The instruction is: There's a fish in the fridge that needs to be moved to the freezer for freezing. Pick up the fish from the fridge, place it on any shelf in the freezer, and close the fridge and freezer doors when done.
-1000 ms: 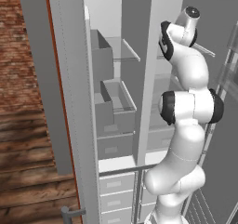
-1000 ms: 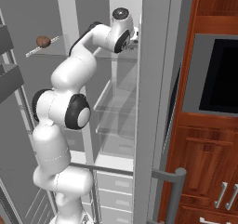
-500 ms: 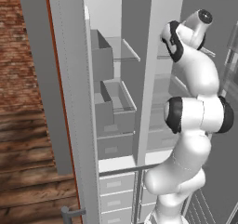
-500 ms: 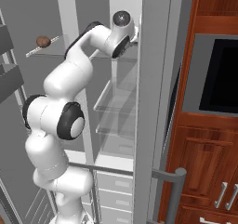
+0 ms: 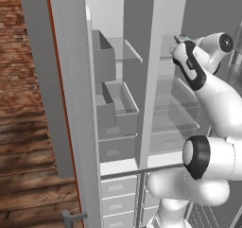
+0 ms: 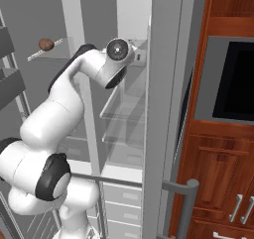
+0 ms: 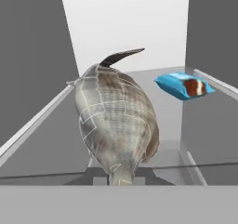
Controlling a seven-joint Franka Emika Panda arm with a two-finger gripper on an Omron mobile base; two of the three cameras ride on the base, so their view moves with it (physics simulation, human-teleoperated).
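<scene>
Arm swung right w/ pincer (image 7: pixel 119 179) clamped on fish (image 7: pixel 116 121); blue packet (image 7: pixel 184 86) well apart on fridge shelf (image 7: pixel 46 114).

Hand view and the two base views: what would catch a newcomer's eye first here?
The grey-white scaled fish looms large in the hand view, right at the end effector, which is shut on it above a glass plate in the fridge. Behind it lies a bright blue packet. In the base views the white arm reaches high into the open grey unit, and a brown round item sits on the freezer's small shelf.
</scene>
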